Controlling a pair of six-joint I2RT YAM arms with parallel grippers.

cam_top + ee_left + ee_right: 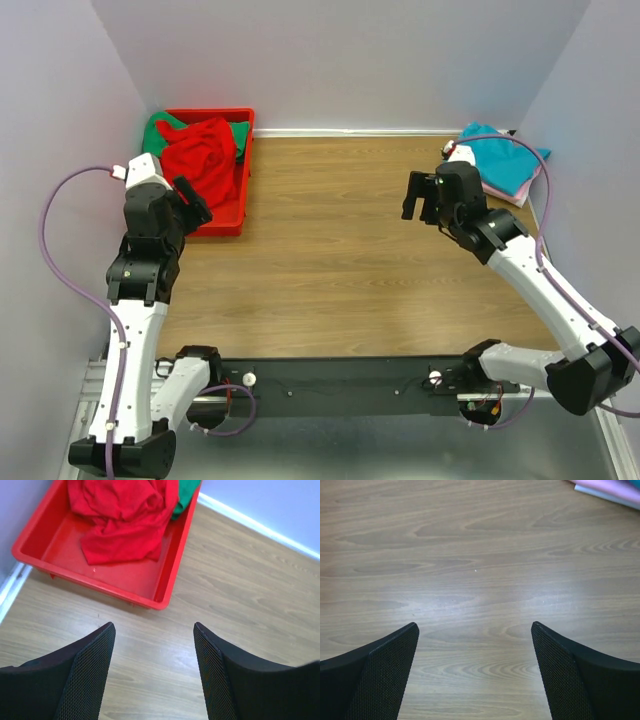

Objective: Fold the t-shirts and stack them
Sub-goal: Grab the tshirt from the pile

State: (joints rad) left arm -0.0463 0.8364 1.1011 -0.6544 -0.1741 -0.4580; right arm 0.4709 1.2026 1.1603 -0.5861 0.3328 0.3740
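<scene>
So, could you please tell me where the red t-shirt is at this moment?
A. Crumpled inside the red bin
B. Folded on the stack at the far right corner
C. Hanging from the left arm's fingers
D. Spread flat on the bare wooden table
A: the red t-shirt lies bunched up inside the red bin at the far left of the table, with nothing gripping it.

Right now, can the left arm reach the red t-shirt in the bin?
Probably yes. The left tool hovers open just short of the red bin, pointed toward it. The red t-shirt lies on top inside with nothing covering it.
</scene>
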